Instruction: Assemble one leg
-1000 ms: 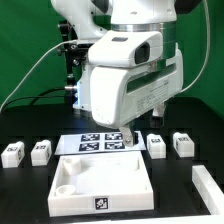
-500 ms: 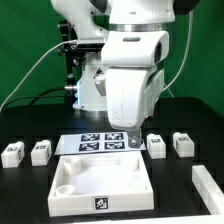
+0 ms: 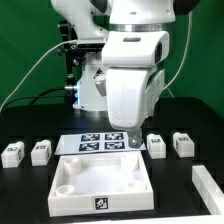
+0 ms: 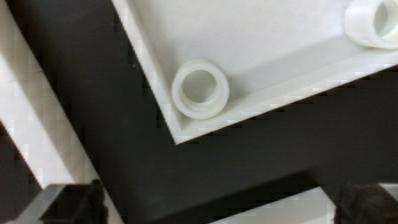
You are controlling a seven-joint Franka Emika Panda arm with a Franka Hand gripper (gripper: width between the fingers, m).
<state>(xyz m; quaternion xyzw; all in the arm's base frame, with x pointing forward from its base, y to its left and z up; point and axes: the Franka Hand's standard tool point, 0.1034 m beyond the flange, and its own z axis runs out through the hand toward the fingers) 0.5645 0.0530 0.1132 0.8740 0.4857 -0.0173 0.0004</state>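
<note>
The leg [image 3: 157,147] is a small white tagged block. It lies near the gripper [image 3: 130,142], whose jaws stand apart, empty.

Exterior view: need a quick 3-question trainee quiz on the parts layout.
1. How many legs lie loose on the table?
2. True or false: a leg already sits in a corner socket of the tabletop.
3. Where is the marker board? A) on top of the tabletop B) just beyond the tabletop, between the two leg pairs C) at the exterior view's far right edge
Key: 1) four; 2) false; 3) B.
</note>
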